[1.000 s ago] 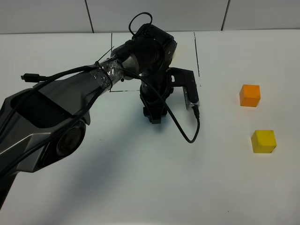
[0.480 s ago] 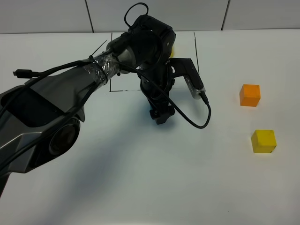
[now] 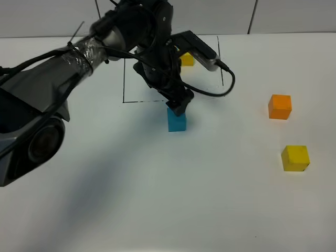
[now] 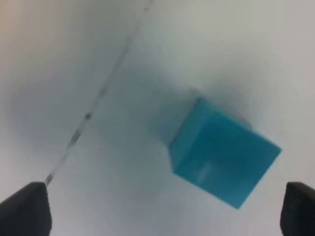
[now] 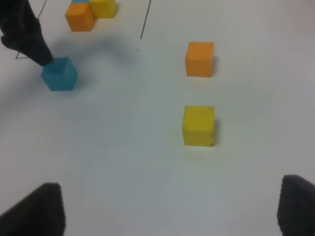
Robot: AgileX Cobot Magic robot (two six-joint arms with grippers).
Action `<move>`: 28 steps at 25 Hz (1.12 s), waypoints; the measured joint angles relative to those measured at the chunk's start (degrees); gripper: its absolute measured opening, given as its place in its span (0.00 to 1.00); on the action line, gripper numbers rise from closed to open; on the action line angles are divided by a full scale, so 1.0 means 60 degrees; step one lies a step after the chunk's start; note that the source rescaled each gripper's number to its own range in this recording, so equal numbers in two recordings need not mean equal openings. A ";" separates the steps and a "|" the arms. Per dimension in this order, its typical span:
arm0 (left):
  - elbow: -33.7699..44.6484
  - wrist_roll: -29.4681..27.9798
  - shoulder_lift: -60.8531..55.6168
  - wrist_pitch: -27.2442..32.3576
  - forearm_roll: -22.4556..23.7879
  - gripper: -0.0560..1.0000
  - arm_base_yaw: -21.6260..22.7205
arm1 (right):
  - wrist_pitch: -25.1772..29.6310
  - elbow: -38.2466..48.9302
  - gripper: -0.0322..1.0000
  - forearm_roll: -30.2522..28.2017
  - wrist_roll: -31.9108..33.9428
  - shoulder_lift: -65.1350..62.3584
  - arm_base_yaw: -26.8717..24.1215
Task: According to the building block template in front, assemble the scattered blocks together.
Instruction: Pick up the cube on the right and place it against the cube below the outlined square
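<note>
The blue block (image 3: 177,121) stands on the white table just in front of the black drawn outline (image 3: 124,73). My left gripper (image 3: 179,105) hovers right above it, open and empty. In the left wrist view the blue block (image 4: 224,152) lies apart from both fingertips (image 4: 24,211). The orange block (image 3: 280,106) and the yellow block (image 3: 295,158) sit at the right. Of the template, only a yellow cube (image 3: 186,59) shows past the arm. The right wrist view shows its orange cube (image 5: 80,17) and yellow cube (image 5: 103,7). My right gripper (image 5: 167,211) is open and empty, nearest the yellow block (image 5: 199,126).
The left arm (image 3: 79,52) and its cable (image 3: 223,84) stretch over the outlined area from the left. In the right wrist view the blue block (image 5: 59,73) sits beside the left gripper (image 5: 24,34), and the orange block (image 5: 200,59) lies further right.
The left gripper has risen and drawn back toward the outline. The blue block, hidden under it before, now stands free on the table. The orange and yellow blocks have not moved.
</note>
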 joint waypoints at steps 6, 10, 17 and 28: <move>0.0467 -0.0747 -0.0731 0.0002 -0.0073 0.93 0.1279 | 0.0000 0.0000 0.75 0.0000 0.0000 0.0000 0.0000; 0.1183 -0.0787 -0.1361 0.0002 -0.0724 0.92 0.2308 | 0.0000 0.0000 0.75 0.0000 0.0000 0.0000 0.0000; 0.2699 -0.0821 -0.2801 0.0002 -0.1206 0.89 0.3852 | -0.0010 0.0000 0.75 0.0000 0.0000 0.0000 0.0000; 0.5620 -0.0823 -0.5319 -0.0544 -0.1235 0.84 0.4303 | -0.0010 0.0000 0.75 0.0000 0.0000 0.0000 0.0000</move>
